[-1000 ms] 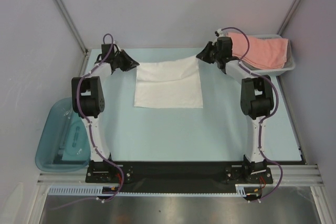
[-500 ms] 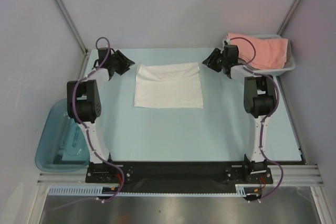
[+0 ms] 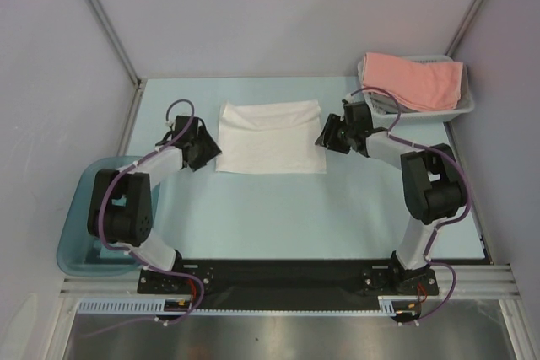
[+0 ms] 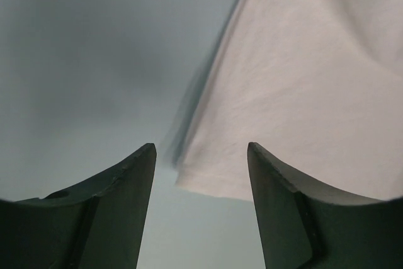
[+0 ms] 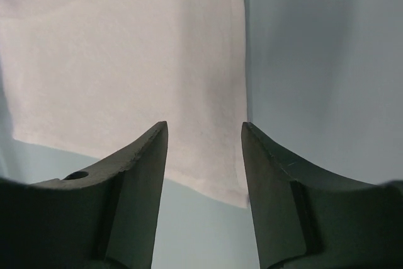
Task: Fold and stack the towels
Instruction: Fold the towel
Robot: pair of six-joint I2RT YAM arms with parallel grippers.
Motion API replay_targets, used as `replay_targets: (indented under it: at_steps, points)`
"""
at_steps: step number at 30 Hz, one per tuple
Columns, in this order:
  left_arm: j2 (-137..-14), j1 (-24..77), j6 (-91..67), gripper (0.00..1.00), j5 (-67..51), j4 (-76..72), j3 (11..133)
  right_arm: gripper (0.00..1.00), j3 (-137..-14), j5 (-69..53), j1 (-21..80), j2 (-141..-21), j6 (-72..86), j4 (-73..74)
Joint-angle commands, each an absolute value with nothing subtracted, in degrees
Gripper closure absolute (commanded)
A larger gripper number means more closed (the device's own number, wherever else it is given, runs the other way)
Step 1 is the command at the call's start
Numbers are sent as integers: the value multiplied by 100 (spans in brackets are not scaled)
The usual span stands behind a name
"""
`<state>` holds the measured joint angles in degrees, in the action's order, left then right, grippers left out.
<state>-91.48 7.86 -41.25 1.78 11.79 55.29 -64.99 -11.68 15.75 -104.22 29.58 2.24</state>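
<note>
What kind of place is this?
Probably a robot lab cell, not a home: bare grey walls enclose the table, the left arm and right arm are bolted at its near edge, and a white towel lies flat.

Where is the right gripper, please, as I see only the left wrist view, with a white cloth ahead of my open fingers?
Observer: The right gripper hovers at the right edge of the white terry towel, jaws open, holding nothing.
Operator: Thanks. Any other towels?
Observer: A salmon-pink terry towel lies in the white mesh basket at the far right corner.
Operator: And near left?
Observer: A teal plastic tub stands there, partly hidden under the left arm.
</note>
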Motion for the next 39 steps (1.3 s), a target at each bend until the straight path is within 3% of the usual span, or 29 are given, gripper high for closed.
replay_targets:
  at_steps: [1, 11, 16, 20, 21, 24, 25, 28, 39]
  points:
    - [-9140, 773, -3964, 34, 220, 1265, 5168, 44, -6363, -889, 1722, -10344, 2751, 579]
    - [-9632, 852, -3797, 31, -121, 942, 4922, 40, -6344, -309, 2179, -10476, 2804, 905]
    - [-9835, 896, -3779, 40, -334, 923, 5010, 45, -6530, -115, 2486, -10828, 2987, 1037]
    - [-9756, 896, -3762, 67, -597, 1028, 5028, 59, -6574, -88, 2566, -10837, 3146, 1081]
    - [-9678, 888, -3762, 81, -650, 1081, 5027, 62, -6609, -79, 2575, -10802, 3173, 1159]
    - [-9309, 896, -3709, 99, -852, 1309, 5211, 78, -6714, -53, 2558, -10530, 3173, 1379]
    - [-9203, 896, -3657, 100, -887, 1431, 5299, 88, -6828, -27, 2558, -10407, 3182, 1484]
    - [-8580, 888, -3560, 100, -1010, 1871, 5607, 96, -7092, 174, 2531, -9845, 3059, 2055]
    - [-5760, 896, -3674, 100, -1142, 3726, 6486, 98, -7383, 352, 2408, -6877, 2997, 3708]
